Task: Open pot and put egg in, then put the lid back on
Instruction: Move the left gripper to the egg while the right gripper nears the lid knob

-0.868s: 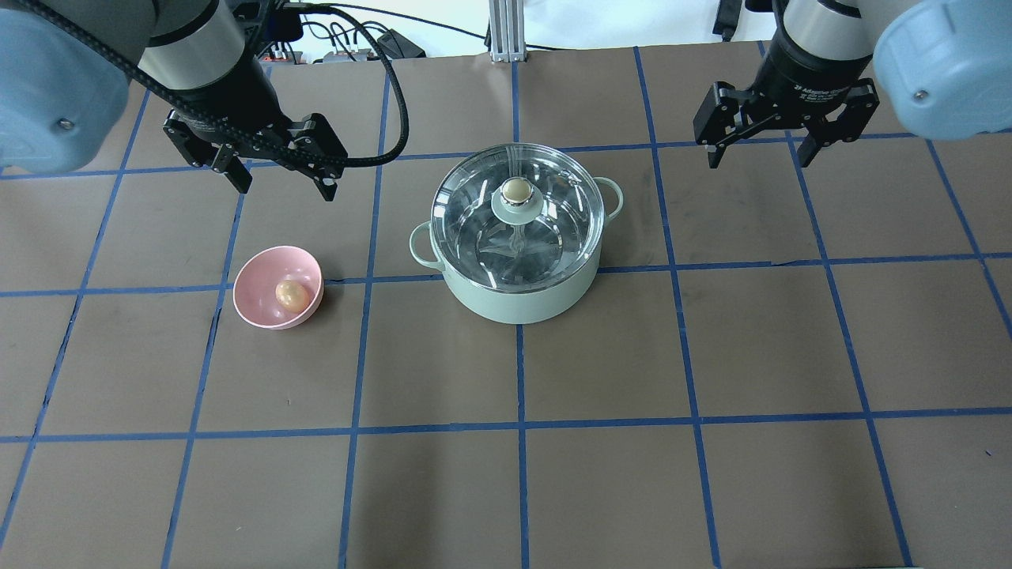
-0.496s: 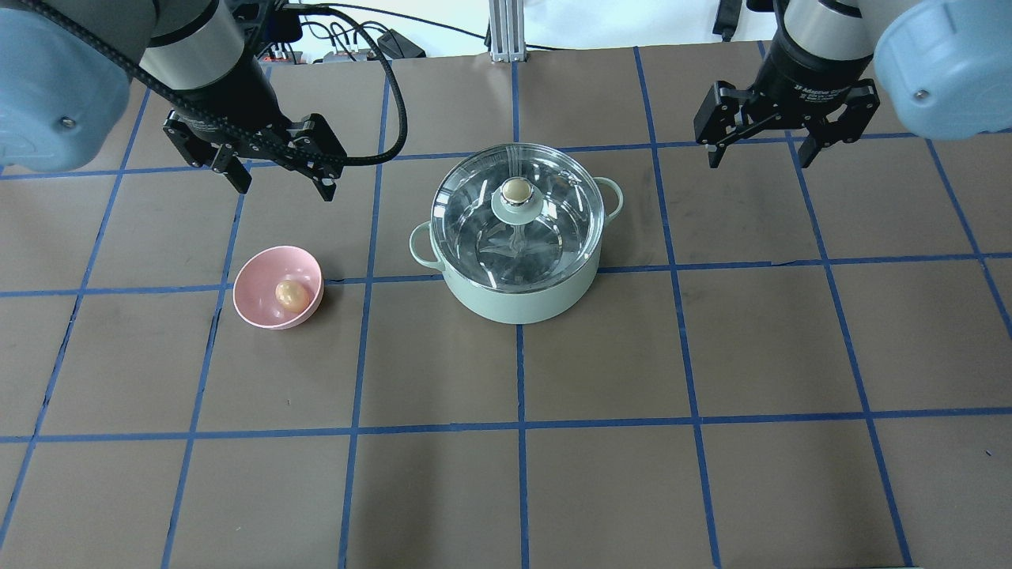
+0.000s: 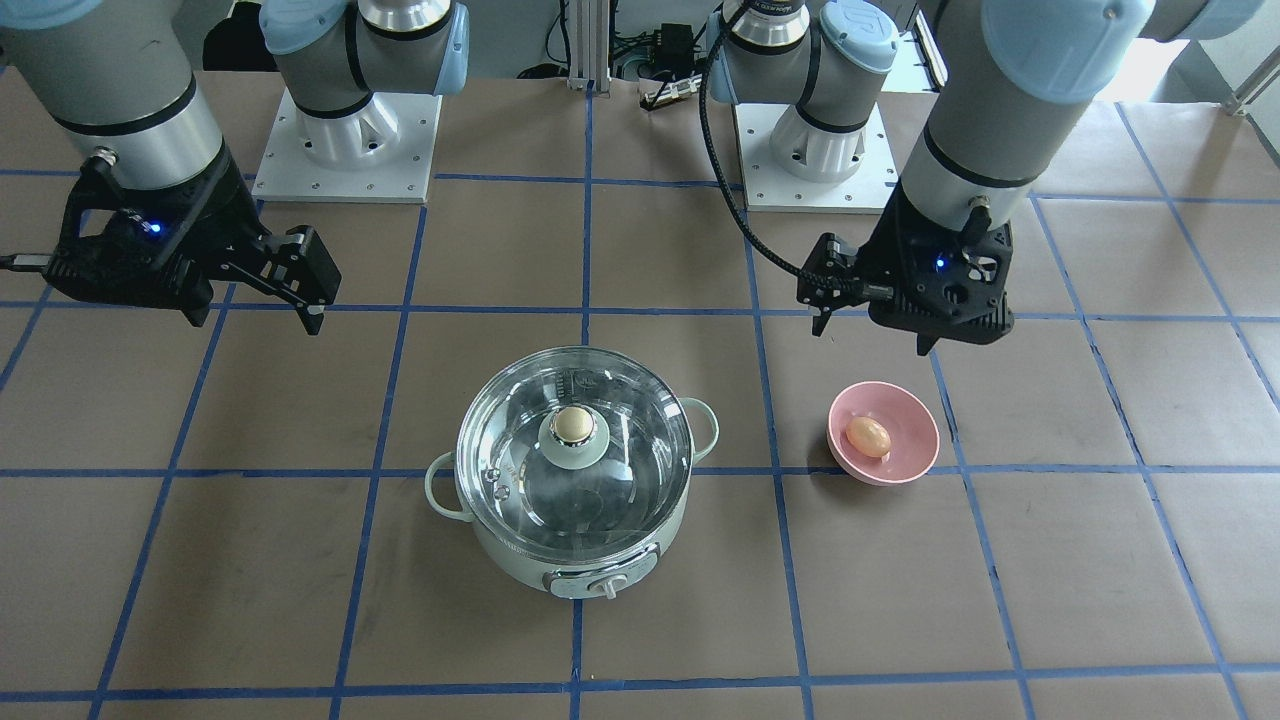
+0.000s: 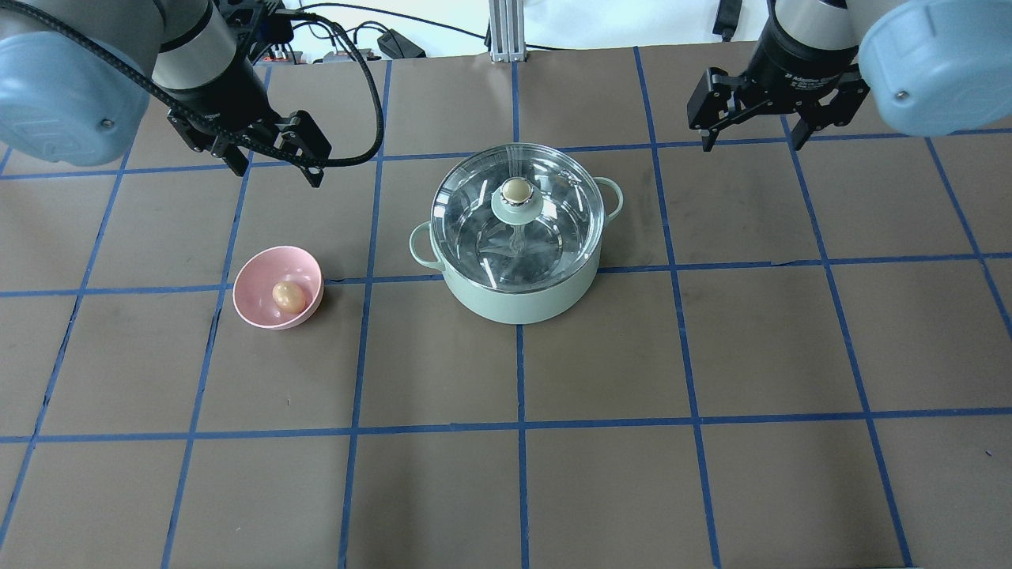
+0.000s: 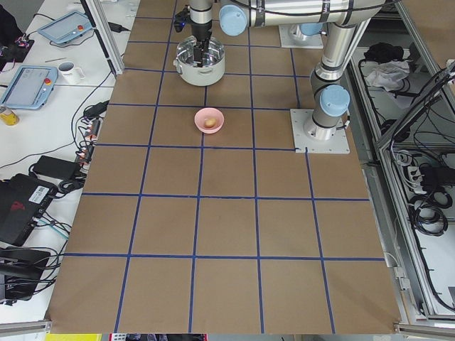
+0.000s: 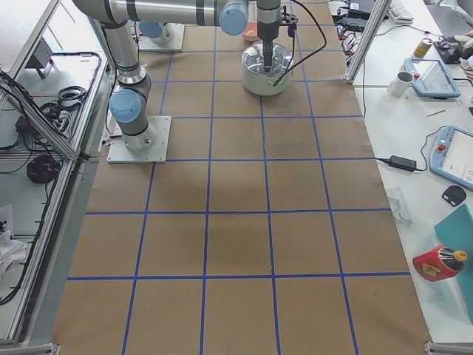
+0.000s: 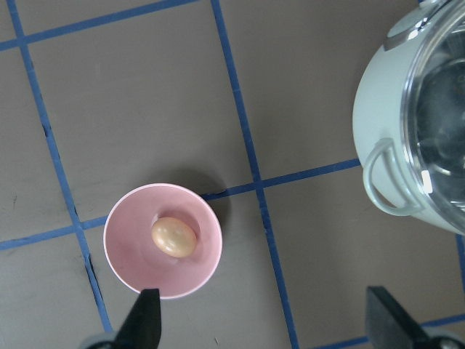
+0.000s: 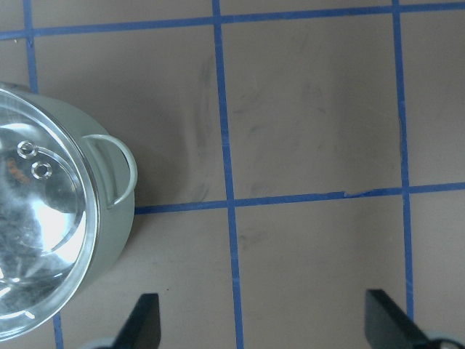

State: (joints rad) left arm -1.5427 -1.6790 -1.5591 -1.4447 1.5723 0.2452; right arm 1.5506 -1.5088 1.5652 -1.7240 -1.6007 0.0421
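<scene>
The egg (image 4: 288, 295) lies in the pink bowl (image 4: 254, 273) on the worktop (image 4: 601, 356), on the robot's left of the pot (image 4: 518, 304). The left pincer (image 4: 275, 172) hangs above the worktop, spread wide and holding nothing. The bowl sits apart from it, toward the operators' side. The lid (image 4: 474, 225) is seated on the pot, knob (image 4: 515, 190) up. The right pincer (image 4: 751, 144), also wide and empty, hangs clear of the pot on its other side.

Only the front-facing view shows the pot's whole dial (image 3: 603, 589). The left wrist view places the egg nearer one finger (image 7: 145, 320). The right wrist view shows one loop handle (image 8: 112, 171) and two small round marks (image 8: 42, 169) in the lid glass.
</scene>
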